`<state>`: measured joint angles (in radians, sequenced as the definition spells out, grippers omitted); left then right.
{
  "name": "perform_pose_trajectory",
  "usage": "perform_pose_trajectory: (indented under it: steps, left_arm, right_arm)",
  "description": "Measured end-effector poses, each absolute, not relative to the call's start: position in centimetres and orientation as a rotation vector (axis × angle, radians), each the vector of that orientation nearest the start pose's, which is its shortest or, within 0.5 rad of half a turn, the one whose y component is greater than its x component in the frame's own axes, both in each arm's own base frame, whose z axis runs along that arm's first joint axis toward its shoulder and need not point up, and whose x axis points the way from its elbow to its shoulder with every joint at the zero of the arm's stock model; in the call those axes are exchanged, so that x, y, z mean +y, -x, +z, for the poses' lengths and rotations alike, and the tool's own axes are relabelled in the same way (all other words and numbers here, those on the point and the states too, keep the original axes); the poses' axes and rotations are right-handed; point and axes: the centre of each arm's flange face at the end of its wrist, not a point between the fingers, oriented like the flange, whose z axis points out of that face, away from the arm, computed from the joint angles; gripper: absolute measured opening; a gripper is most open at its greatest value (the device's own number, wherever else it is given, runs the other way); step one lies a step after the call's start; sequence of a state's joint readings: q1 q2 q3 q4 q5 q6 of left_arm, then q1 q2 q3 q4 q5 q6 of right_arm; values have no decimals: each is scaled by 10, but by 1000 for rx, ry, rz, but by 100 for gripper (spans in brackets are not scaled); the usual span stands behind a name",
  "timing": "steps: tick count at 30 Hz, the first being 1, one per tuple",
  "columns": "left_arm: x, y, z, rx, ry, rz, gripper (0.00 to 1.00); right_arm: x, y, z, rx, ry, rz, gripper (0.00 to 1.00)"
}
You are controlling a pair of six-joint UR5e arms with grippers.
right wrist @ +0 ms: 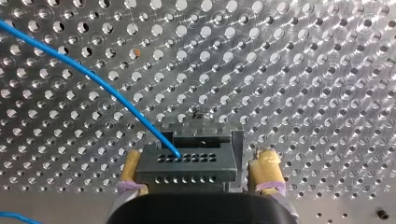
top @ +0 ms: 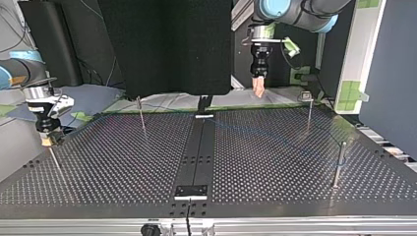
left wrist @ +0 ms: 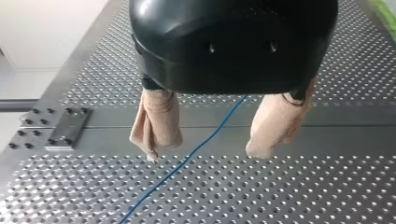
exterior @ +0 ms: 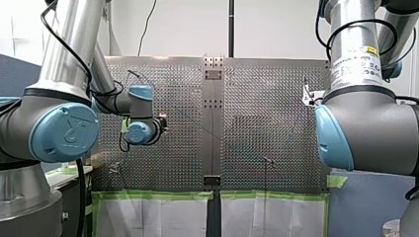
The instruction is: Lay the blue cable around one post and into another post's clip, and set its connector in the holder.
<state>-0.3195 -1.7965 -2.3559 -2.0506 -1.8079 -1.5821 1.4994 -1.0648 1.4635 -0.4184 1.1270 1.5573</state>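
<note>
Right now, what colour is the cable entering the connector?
Blue, clearest in the right wrist view: the cable meets the connector.

thin blue cable lying slack, ending in black multi-hole connector, against grey holder

Light: bright and even — the plain white wall is washed out.
Glare: the perforated silver metal table glints round every hole.
Top view: dimmer, table dark.

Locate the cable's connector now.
Right wrist view: the black connector sits between my right claw's yellow pads, against the grey holder, at the top view's left table edge.
</note>
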Motion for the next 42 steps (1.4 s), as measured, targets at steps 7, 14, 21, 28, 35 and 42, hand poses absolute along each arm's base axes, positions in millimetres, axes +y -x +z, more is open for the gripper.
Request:
perform_pose_trajectory:
  steps: [7,14,21,28,35,42]
  left_arm:
    - [-227,-349,146,1555,-63,-42,99]
    - [-223,-348,143,1578,-66,-29,99]
    - [-223,-349,144,1577,-64,-27,99]
    - [-222,-349,144,1576,-64,-27,99]
    - [-222,-349,144,1576,-64,-27,99]
    - [-222,-349,144,1576,-64,-27,99]
  right_arm:
    - [-670,-129,284,-980,-1469,1473,100]
    - [-670,-129,284,-979,-1469,1473,100]
    - [-670,-129,284,-979,-1469,1473,100]
    - [-670,-129,284,-979,-1469,1473,100]
    - [-670,-129,284,-979,-1469,1473,100]
    - [-670,-129,284,-980,-1469,1473,100]
